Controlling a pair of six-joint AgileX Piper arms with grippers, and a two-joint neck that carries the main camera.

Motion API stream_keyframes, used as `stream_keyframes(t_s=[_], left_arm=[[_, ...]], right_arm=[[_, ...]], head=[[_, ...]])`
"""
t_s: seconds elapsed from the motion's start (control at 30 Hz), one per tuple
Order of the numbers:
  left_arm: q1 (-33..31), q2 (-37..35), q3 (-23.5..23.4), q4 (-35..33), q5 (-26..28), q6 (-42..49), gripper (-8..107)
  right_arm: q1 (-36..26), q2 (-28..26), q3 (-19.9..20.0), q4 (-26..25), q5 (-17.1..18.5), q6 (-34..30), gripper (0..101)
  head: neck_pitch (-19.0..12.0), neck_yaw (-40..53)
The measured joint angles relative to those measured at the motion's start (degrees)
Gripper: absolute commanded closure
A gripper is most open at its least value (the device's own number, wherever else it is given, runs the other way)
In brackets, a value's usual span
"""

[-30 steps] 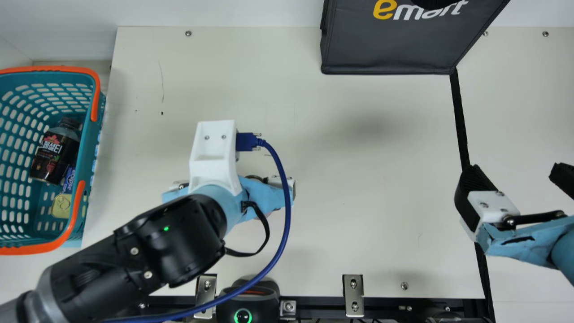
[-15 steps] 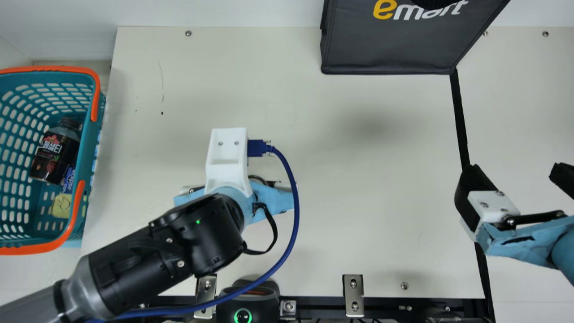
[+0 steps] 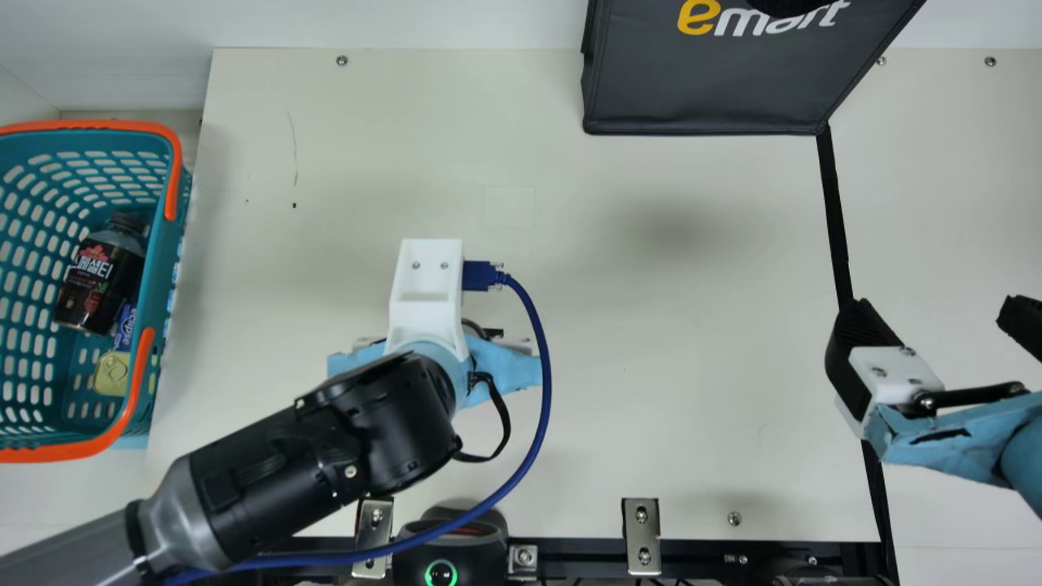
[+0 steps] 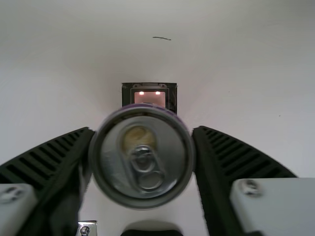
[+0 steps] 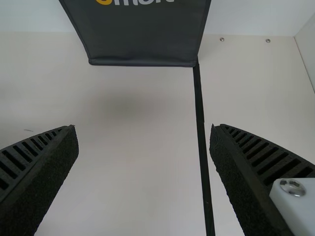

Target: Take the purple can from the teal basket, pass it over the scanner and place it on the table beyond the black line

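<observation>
Main view: left claw [image 3: 506, 366] from above; left wrist view: gripped purple can [image 4: 142, 164].

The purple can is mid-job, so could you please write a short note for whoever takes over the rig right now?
Left gripper: closed on the purple can with a silver lid, one finger each side.
Right gripper: open and empty, near the black line on the cream table.
Can: in the left wrist view it partly overlaps the square, red-lit scanner window.
Done: can out of the teal plastic basket. Whether it has scanned, I cannot tell.
Left: confirm the scan, then set the can beyond the black line.
</observation>
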Motion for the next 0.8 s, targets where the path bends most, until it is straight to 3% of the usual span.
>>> stream_keyframes(t_s=[0.2,0.8], left_arm=[[-0.1,0.0,0.4,0.0,-0.5,1.7,107],[2.4,-7.9,4.2,-3.5,-3.7,20.0,107]], right_arm=[[0.0,0.0,0.0,0.0,0.0,0.0,6],[0.0,0.0,0.0,0.0,0.0,0.0,6]], head=[[0.0,0.0],[0.0,0.0]])
